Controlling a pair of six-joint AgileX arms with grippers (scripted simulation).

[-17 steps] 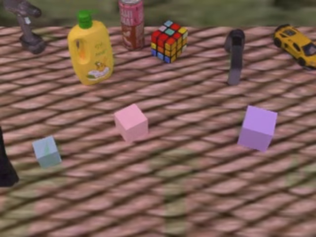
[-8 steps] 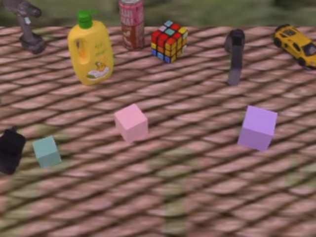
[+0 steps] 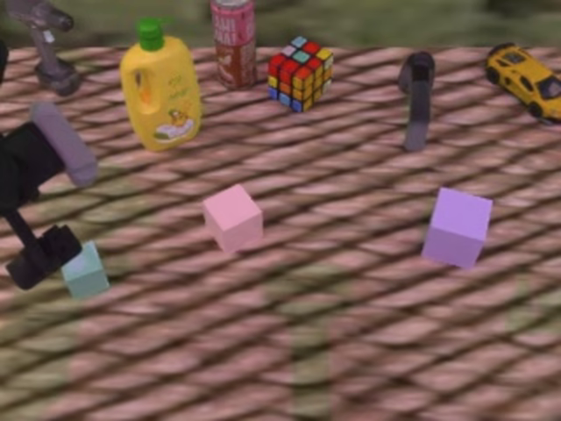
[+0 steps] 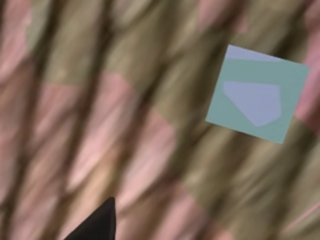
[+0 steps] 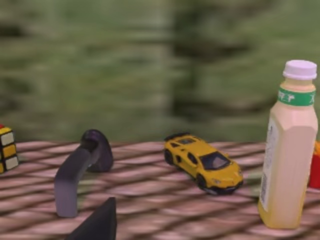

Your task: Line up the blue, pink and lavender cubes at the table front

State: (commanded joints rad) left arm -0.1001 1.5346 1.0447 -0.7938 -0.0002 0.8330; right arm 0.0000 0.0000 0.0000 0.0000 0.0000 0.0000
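The small blue cube (image 3: 88,274) sits at the table's (image 3: 289,351) left, partly covered by my left gripper (image 3: 39,256), which hovers over its left side. In the left wrist view the blue cube (image 4: 257,95) lies off to one side of a dark fingertip (image 4: 97,227), and nothing is between the open jaws. The pink cube (image 3: 232,217) stands left of centre. The lavender cube (image 3: 457,227) stands at the right. My right arm is outside the top view. Its wrist view shows one fingertip (image 5: 99,224) above the table's back right, with nothing held.
Along the back stand a dark drill-like tool (image 3: 48,48), a yellow bottle (image 3: 160,88), a can (image 3: 233,39), a multicoloured puzzle cube (image 3: 301,73), a grey bent-handle tool (image 3: 416,96) and a yellow toy car (image 3: 526,79). A cream bottle (image 5: 290,150) shows in the right wrist view.
My left arm has swung in from the left edge, and its gripper now reaches the blue cube. The three cubes have not moved.
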